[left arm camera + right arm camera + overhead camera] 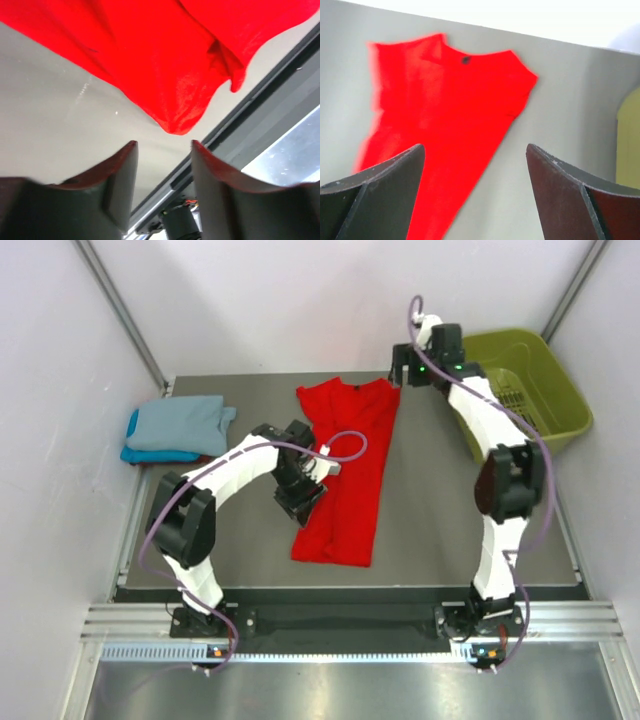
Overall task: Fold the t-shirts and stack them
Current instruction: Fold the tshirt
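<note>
Top external view first: the grey-blue t-shirt [180,423] is already folded and sitting on the turquoise one [135,452] at the far-left corner of the table [440,500], so by my reckoning that part is sorted. There's a sliver of something darker under the pile, but I can't tell what it is.

The red t-shirt [345,470] is the one in play. It lies mid-table as a long narrow strip, collar toward the far edge and hem toward the arms, so it looks folded in lengthwise but not crosswise yet (no way that's stack-ready).

The left gripper [163,144] hangs at the strip's near-left side. Its wrist view shows the jaws partly apart with nothing between them and a red corner just ahead of the tips. The right gripper [475,147] is up by the collar end, jaws spread wide, also empty, with the shirt below it.

I can't see into the olive basket [575,420] well enough to say if more shirts are waiting. Left to do, I'd guess: fold red shorter, then move it onto the pile.
</note>
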You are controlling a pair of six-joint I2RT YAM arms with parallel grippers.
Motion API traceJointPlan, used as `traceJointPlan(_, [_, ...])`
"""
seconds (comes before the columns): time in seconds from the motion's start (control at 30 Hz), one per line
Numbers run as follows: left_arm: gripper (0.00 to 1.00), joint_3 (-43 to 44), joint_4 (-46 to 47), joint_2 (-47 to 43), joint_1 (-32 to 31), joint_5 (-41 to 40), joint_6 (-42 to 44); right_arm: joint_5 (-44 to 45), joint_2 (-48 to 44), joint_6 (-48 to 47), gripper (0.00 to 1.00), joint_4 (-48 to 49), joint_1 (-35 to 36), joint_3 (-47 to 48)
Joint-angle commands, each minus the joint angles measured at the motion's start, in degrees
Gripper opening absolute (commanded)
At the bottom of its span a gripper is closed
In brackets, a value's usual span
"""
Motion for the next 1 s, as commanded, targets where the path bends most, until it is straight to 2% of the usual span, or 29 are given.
traceJointPlan(0.0, [0.56, 0.85, 0.25, -2.68, 2.2, 2.77, -2.28, -4.46, -13.41, 7.34, 0.83, -2.53, -0.1, -10.92])
traceJointPlan(0.07, [0.57, 0.67, 1.32, -2.33, 3.61, 4.88, -4.14, -11.11, -19.72, 14.11, 0.81, -3.76, -0.19, -19.47])
traceJointPlan(0.1, [0.52, 0.76, 2.28, -2.41, 5.01, 5.67, -6.84, -13.94, -21.85, 16.65, 0.79, -3.68, -0.19, -29.26])
traceJointPlan(0.13, [0.51, 0.85, 3.94, -2.59, 5.64, 6.55, -7.65, -18.67, -23.96, 22.86, 0.76, -1.42, -0.54, -34.66])
traceJointPlan(0.23, [0.5, 0.68, 6.23, -2.42, 6.26, 7.61, -11.08, -20.74, -33.53, 32.03, 0.75, 0.28, 0.5, -56.1])
traceJointPlan(0.27, [0.5, 0.41, 6.85, -2.33, 6.26, 7.79, -11.87, -20.48, -34.69, 31.63, 0.76, -0.33, 1.56, -56.16])
traceJointPlan(0.4, [0.49, -2.05, 9.67, -1.71, 6.26, 7.44, -15.38, -21.97, -37.95, 32.76, 0.76, -0.61, 3.85, -68.61])
traceJointPlan(0.6, [0.46, -8.28, 13.71, -1.62, 6.26, 10.59, -19.34, -24.95, -36.9, 37.42, 0.74, 6.51, 7.09, -77.51])
traceJointPlan(0.73, [0.46, -13.73, 16.44, -2.5, 6.26, 11.65, -21.28, -27.15, -35.93, 39.7, 0.73, 8.27, 14.11, -77.17])
traceJointPlan(0.97, [0.46, -20.5, 20.39, -5.05, 6.7, 11.48, -22.86, -27.42, -29.71, 41.73, 0.72, 9.77, 20.28, -75.24])
